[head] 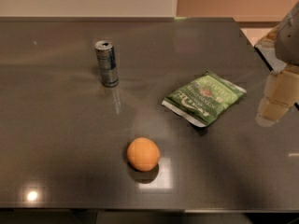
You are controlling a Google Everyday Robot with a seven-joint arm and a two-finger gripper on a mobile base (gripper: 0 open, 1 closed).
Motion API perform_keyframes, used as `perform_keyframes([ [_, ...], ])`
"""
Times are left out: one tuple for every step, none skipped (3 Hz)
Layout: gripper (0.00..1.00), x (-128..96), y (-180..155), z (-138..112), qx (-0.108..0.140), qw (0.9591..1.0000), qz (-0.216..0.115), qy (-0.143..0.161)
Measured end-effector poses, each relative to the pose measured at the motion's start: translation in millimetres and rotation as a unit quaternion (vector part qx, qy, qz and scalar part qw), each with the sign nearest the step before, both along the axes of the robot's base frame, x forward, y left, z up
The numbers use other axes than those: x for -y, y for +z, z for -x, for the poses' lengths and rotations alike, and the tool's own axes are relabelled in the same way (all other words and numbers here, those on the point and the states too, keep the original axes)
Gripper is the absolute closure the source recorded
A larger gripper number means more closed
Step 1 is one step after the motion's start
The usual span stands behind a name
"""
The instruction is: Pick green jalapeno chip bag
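Observation:
The green jalapeno chip bag [204, 98] lies flat on the dark grey table [56, 139], right of centre, with white sealed ends and white lettering. My gripper [275, 101] hangs at the right edge of the view, to the right of the bag and apart from it, above the table's right side. It holds nothing that I can see.
An orange [143, 154] sits in front of the bag, toward the near edge. A slim silver and blue can [107, 63] stands upright at the back left. The table's right edge [261, 55] runs close behind the gripper.

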State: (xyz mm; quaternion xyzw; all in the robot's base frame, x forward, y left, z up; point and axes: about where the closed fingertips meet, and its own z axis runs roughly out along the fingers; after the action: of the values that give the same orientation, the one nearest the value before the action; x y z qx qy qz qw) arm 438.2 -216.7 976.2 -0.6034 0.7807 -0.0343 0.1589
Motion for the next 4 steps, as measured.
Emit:
perform_keyframes([
  [0.0, -0.2, 0.6, -0.3, 0.001, 1.0, 0.0, 0.0],
  [0.0, -0.4, -6.1, -19.7, -0.001, 0.9998, 0.003, 0.019],
  [0.0, -2.8, -20.1, -50.4, -0.002, 0.9983, -0.004, 0.059],
  [0.0, -7.8, -36.8, -77.1, 0.001, 0.9934, -0.025, 0.112],
])
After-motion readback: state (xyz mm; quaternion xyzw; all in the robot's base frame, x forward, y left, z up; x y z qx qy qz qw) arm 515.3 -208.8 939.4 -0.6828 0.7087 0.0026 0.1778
